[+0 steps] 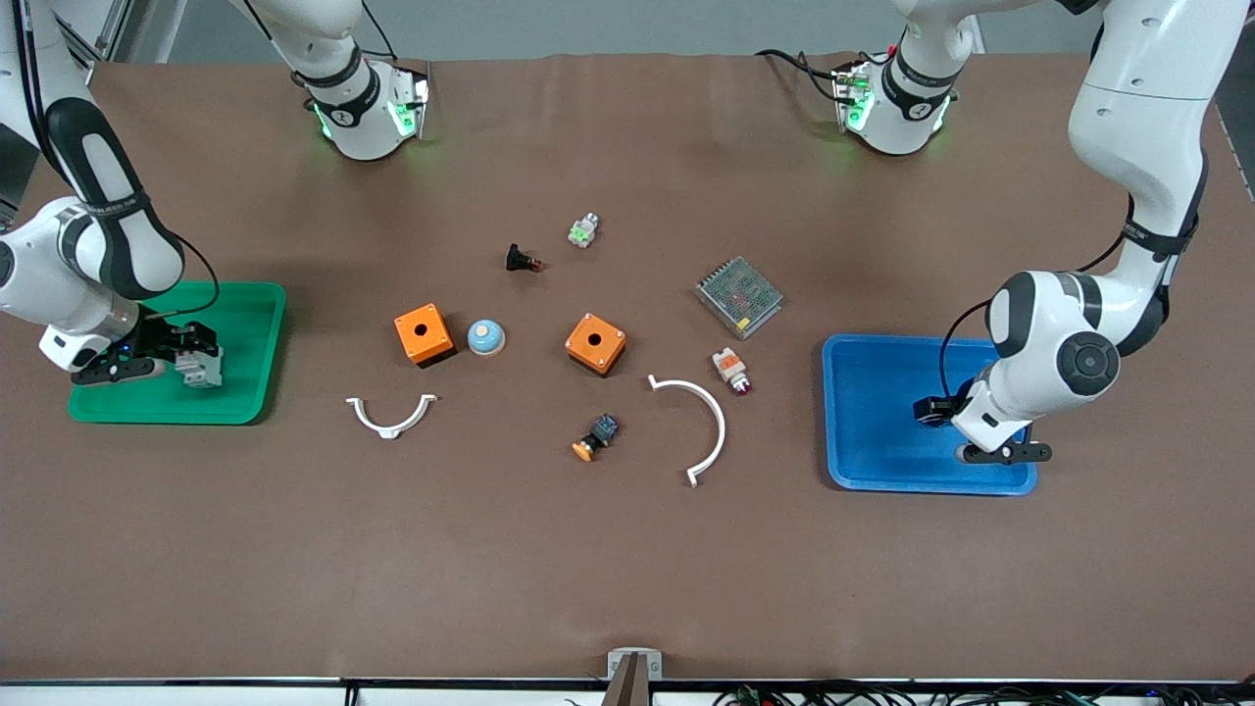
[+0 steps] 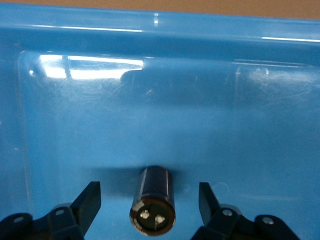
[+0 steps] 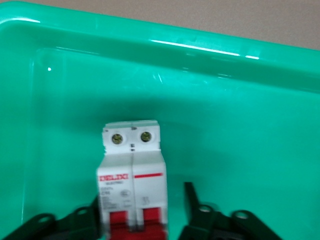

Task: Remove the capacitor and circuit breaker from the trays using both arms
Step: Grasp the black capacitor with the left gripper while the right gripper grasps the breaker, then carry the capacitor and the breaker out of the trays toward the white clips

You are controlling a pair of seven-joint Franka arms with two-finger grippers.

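The capacitor (image 2: 154, 197), a stubby black cylinder with two pale marks on its end, lies on the floor of the blue tray (image 2: 150, 75). My left gripper (image 2: 149, 189) is open around it, with a gap on each side. In the front view the left gripper (image 1: 933, 412) is low in the blue tray (image 1: 863, 461) and the hand hides the capacitor. The grey-white breaker (image 3: 131, 165) with red levers rests in the green tray (image 3: 225, 100). My right gripper (image 3: 142, 197) is open around it, one finger clearly apart. The front view shows the right gripper (image 1: 188, 351) at the breaker (image 1: 202, 370) in the green tray (image 1: 245, 304).
Between the trays lie two orange boxes (image 1: 424, 333) (image 1: 595, 343), a blue dome (image 1: 485, 336), a black button with red tip (image 1: 520, 260), a small green-white part (image 1: 583, 230), a metal mesh unit (image 1: 738, 296), a white-orange lamp (image 1: 730, 369), a black-blue button (image 1: 596, 436) and two white curved clips (image 1: 390, 417) (image 1: 701, 422).
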